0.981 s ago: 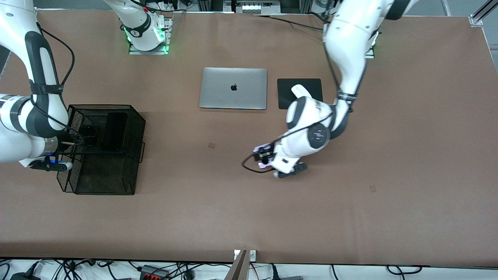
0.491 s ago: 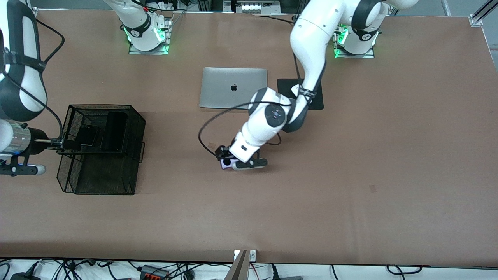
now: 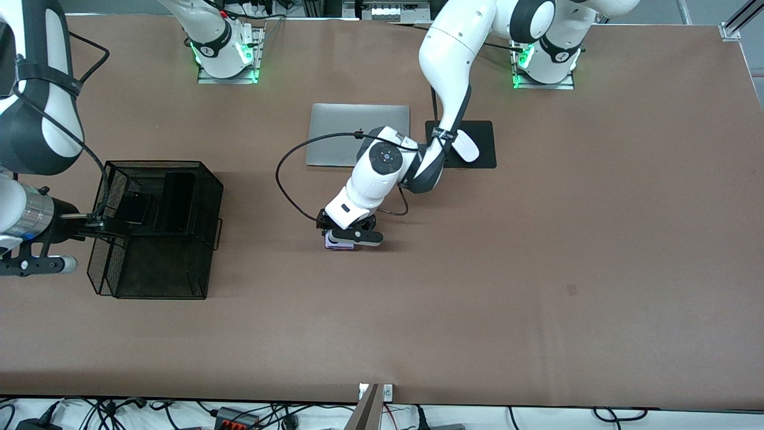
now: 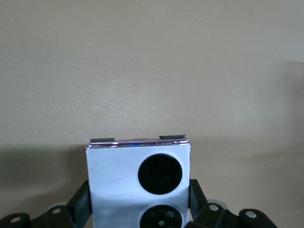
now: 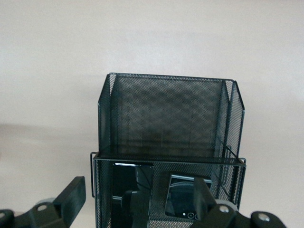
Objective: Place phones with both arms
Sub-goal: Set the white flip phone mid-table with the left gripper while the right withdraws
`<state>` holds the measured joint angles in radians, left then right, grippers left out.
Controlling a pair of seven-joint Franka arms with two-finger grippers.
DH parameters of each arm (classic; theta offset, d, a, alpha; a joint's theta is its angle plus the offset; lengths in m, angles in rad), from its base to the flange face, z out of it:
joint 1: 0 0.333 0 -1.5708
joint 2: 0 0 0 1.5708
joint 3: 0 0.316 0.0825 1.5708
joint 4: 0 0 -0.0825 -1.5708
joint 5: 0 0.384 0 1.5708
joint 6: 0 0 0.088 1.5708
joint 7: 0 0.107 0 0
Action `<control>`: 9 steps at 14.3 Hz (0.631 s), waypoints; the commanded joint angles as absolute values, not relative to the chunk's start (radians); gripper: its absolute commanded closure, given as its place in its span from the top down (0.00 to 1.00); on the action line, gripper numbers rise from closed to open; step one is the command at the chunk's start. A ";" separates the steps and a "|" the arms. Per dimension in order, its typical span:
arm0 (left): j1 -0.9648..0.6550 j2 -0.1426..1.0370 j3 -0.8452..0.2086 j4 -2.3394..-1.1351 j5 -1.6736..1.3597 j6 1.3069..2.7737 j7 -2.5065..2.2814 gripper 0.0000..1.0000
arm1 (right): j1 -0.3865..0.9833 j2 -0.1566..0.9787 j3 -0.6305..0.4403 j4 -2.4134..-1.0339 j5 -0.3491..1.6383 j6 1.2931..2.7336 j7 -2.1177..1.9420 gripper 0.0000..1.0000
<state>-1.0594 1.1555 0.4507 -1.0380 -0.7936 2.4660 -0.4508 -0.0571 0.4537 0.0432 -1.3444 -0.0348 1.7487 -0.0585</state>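
My left gripper [image 3: 341,235] is shut on the lilac-white phone [image 3: 334,245] and holds it low over the bare middle of the table. In the left wrist view the phone [image 4: 114,180] sits between the black fingers [image 4: 80,202], its two black lenses showing. The long black phone [image 3: 174,202] and the small squarish black phone [image 3: 132,207] stand in the black mesh basket [image 3: 203,179]. My right gripper [image 3: 95,226] is open and empty at the basket's end. The right wrist view shows both phones, long [image 5: 124,187] and small [image 5: 183,197], inside the basket [image 5: 166,109].
A shut silver laptop [image 3: 340,134] lies toward the arms' bases. Beside it is a black mouse pad [image 3: 484,154] with a white mouse [image 3: 466,146]. The left arm's wrist hangs over the laptop's corner.
My left arm has carried the lilac-white phone across the table toward the basket. My right gripper has drawn back out of the basket's end.
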 commanded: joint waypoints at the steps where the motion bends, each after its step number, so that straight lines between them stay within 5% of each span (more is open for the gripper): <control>1: -1.060 1.209 0.495 -0.996 -0.824 2.467 -0.408 0.37 | -0.061 0.456 0.044 -1.338 -0.021 1.767 -0.060 1.00; 4: -1.061 1.213 0.494 -0.996 -0.824 2.485 -0.408 0.42 | -0.060 0.466 0.044 -1.338 -0.020 1.766 -0.060 1.00; 5: -1.069 1.216 0.495 -0.996 -0.824 2.488 -0.408 0.51 | -0.054 0.466 0.044 -1.338 -0.020 1.767 -0.060 1.00; 7: -1.069 1.215 0.495 -0.996 -0.824 2.516 -0.410 1.00 | -0.045 0.468 0.044 -1.336 -0.021 1.784 -0.061 1.00; 9: -1.069 1.210 0.492 -0.996 -0.824 2.517 -0.411 1.00 | -0.043 0.477 0.044 -1.338 -0.021 1.805 -0.060 1.00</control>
<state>-1.0649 1.1940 0.4755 -1.0270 -0.7936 2.5100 -0.4331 -0.0453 0.4659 0.0431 -1.3450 -0.0347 1.7855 -0.0585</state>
